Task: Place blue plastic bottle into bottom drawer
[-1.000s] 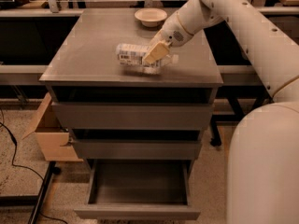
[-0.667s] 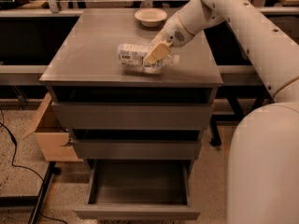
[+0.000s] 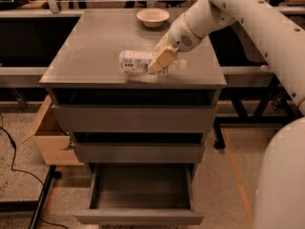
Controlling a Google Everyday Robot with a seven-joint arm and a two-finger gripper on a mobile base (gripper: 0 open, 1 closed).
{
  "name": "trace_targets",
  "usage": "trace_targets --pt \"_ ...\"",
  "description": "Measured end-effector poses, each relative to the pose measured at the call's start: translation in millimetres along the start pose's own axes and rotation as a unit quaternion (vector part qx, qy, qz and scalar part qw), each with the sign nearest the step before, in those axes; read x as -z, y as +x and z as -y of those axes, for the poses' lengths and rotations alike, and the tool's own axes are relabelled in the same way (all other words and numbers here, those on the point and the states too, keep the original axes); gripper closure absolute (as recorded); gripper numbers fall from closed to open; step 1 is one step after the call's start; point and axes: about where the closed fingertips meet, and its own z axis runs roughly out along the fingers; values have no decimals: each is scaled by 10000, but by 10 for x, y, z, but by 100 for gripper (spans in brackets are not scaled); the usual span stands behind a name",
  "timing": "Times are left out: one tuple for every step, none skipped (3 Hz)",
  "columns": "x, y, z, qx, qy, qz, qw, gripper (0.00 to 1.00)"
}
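The blue plastic bottle (image 3: pixel 136 62) is on its side just above the grey cabinet top (image 3: pixel 95 46), near the front edge, its white cap pointing right. My gripper (image 3: pixel 162 59) reaches down from the upper right and sits over the bottle's right half, right at it. The bottle is held in my gripper, just above the top. The bottom drawer (image 3: pixel 139 217) is pulled out below and I see nothing in its tray. The two upper drawers (image 3: pixel 133 119) are pushed in.
A shallow cream bowl (image 3: pixel 152 17) stands at the back of the cabinet top. An open cardboard box (image 3: pixel 51 140) sits on the floor left of the cabinet, with a black cable (image 3: pixel 14 157) beside it. My white arm (image 3: pixel 267 37) fills the right side.
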Motion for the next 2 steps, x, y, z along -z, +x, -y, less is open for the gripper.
trace_targets --pt "47 19 -454 129 -112 -67 9998 100" --pt "-239 302 -887 -12 -530 -344 9980 100"
